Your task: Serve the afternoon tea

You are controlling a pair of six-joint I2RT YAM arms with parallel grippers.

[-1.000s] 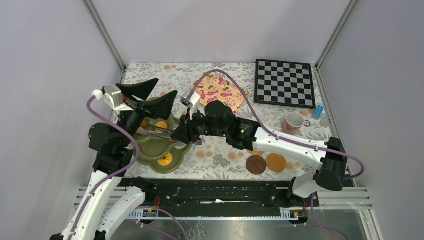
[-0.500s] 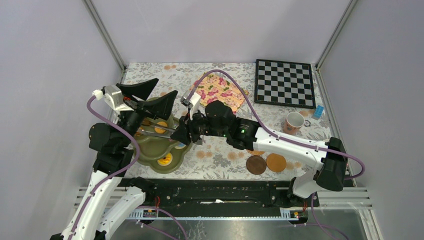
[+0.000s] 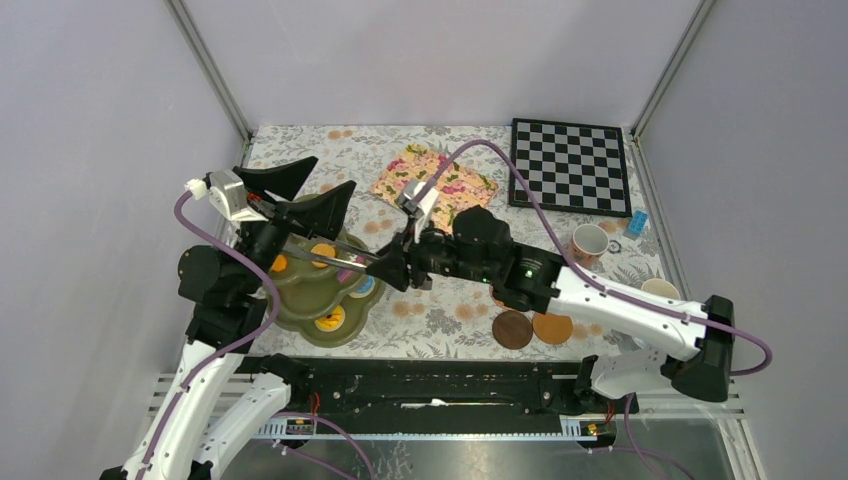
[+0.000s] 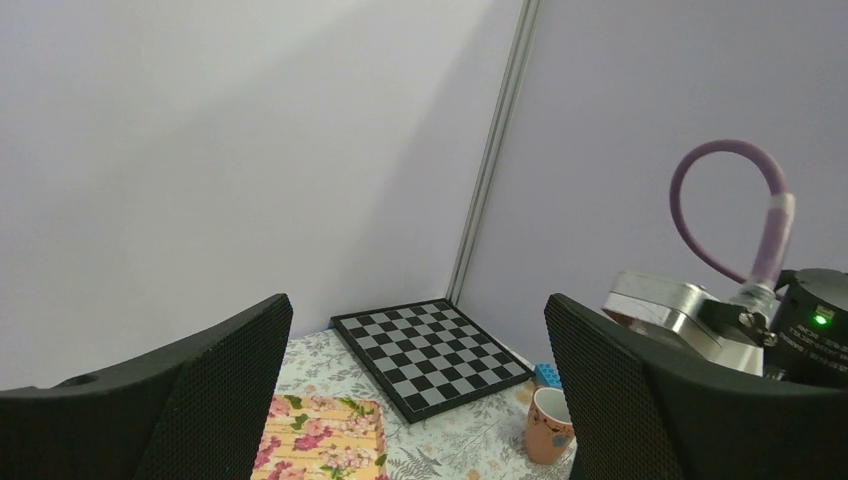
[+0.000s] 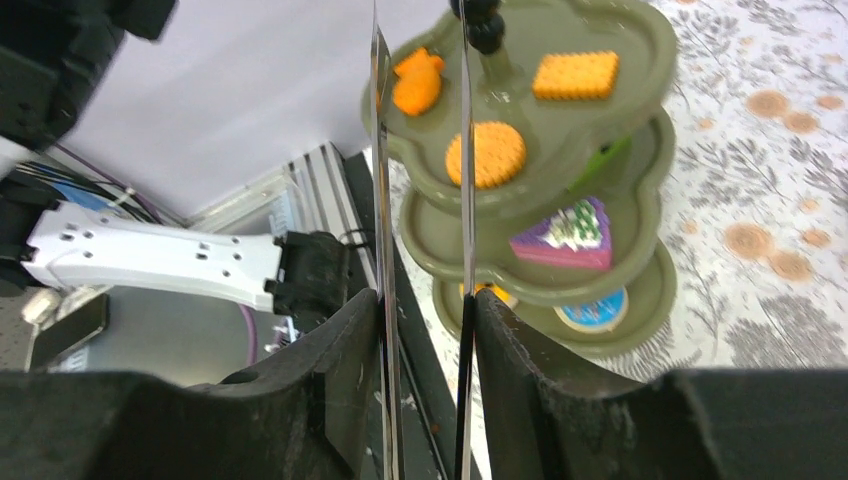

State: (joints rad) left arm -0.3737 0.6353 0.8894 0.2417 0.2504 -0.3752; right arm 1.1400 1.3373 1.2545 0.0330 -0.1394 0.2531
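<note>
The olive-green three-tier stand (image 3: 300,300) stands at the left, with biscuits on its top tier (image 5: 640,45). A purple cake (image 5: 562,235) lies on the middle tier and a blue pastry (image 5: 590,310) on the bottom one. My right gripper (image 3: 400,268) (image 5: 425,300) is shut on the metal tongs (image 3: 330,258) (image 5: 381,150). Their blades reach over the stand with nothing between them. My left gripper (image 3: 300,195) (image 4: 415,400) hangs open and empty above the stand. A brownish-pink mug (image 3: 588,243) (image 4: 550,425) stands at the right. Two coasters (image 3: 512,329) (image 3: 552,325) lie near the front.
The chessboard (image 3: 570,165) (image 4: 430,350) lies at the back right, with a blue brick (image 3: 636,222) beside it. A floral cloth (image 3: 435,180) (image 4: 320,440) is at the back centre. A pale mug (image 3: 660,290) peeks out behind the right arm.
My right arm has drawn back to the right, with the tongs still over the stand. A purple cake now shows on the middle tier. The left arm has not moved.
</note>
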